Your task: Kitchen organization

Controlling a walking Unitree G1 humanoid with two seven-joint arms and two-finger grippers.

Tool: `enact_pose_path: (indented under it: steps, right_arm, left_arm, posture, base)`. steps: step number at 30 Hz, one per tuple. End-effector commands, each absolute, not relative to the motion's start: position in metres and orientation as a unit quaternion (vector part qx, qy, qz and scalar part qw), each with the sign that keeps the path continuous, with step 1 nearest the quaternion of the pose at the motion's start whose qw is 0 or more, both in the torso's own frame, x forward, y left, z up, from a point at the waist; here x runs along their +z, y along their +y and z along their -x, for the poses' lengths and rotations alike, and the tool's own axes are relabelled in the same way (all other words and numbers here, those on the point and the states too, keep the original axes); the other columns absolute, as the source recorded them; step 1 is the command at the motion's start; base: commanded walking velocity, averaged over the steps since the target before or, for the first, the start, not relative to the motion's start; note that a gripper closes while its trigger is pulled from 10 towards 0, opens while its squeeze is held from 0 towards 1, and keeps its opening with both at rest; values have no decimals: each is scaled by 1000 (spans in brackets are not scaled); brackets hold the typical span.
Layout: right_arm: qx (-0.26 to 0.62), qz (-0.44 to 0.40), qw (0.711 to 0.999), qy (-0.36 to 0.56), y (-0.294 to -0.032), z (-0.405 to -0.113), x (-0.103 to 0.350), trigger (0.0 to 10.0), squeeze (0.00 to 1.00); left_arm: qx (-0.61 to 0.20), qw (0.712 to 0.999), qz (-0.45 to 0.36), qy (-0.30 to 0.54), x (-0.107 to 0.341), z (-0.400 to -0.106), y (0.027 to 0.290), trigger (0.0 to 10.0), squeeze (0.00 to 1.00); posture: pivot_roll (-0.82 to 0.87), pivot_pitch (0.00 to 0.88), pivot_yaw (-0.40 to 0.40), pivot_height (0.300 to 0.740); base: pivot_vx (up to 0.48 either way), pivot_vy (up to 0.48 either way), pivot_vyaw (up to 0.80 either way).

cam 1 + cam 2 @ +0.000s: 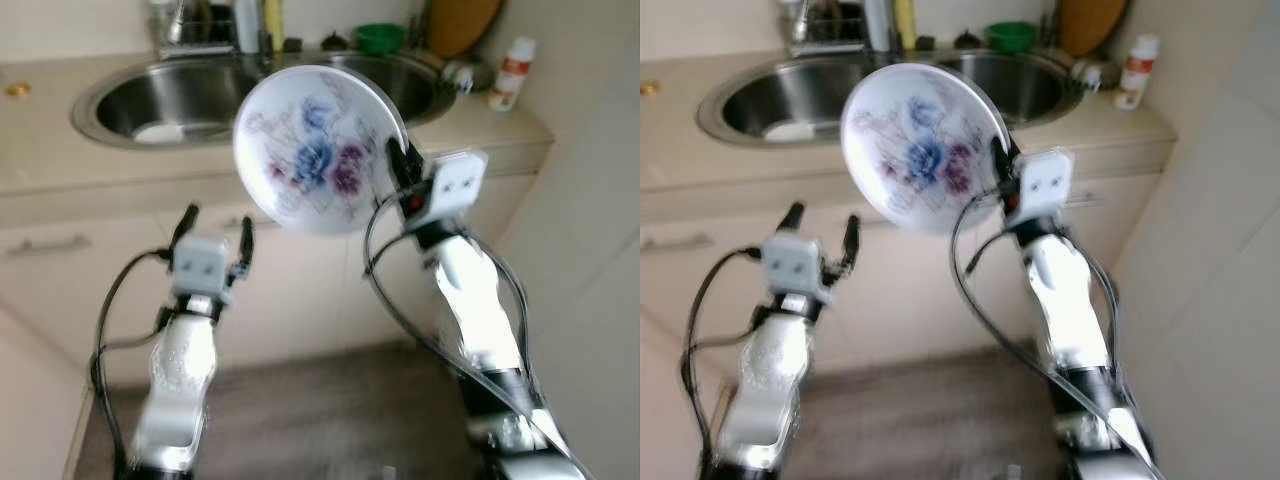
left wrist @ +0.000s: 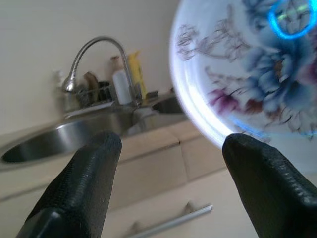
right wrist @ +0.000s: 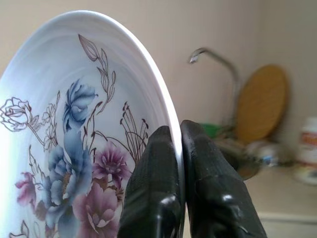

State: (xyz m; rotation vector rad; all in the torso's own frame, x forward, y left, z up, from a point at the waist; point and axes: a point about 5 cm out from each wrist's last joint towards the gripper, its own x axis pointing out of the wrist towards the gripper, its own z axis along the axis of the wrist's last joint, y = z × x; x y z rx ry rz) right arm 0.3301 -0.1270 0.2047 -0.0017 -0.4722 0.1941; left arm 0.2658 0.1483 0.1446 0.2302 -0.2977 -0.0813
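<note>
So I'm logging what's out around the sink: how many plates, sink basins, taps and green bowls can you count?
Floral plate, held by the right gripper: 1
Sink basins: 2
Tap: 1
Green bowl: 1
Total: 5

Head stereo downward; wrists close, sharing plate [image 3: 74,148].

One plate [image 1: 315,150], two grippers, one double sink [image 1: 120,100].
</note>
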Motion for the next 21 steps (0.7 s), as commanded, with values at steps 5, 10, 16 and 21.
enact_pose_path:
  steps: [5, 10, 16, 21]
  right_arm:
    - [116, -11, 956, -270, -113, -329, 220, 0, 0]
    - [116, -9, 955, -272, -114, -329, 221, 0, 0]
    - [115, -10, 955, -274, -113, -330, 222, 0, 0]
    - [114, -13, 955, -275, -114, -330, 222, 0, 0]
  left_arm:
    - [-33, 980, -122, -155, 149, -266, 155, 10000, 0]
    - [-33, 980, -122, -156, 149, -266, 154, 10000, 0]
    - [-34, 980, -121, -156, 149, -266, 154, 10000, 0]
    - [-34, 980, -121, -156, 149, -267, 154, 10000, 0]
  posture:
    - [42, 18, -35, 740]
    - [44, 21, -36, 740]
    - [45, 21, -37, 740]
    - [44, 19, -36, 740]
  base:
    - [296, 0, 0]
    - [295, 0, 160]
    - [296, 0, 667]
    - [295, 0, 0]
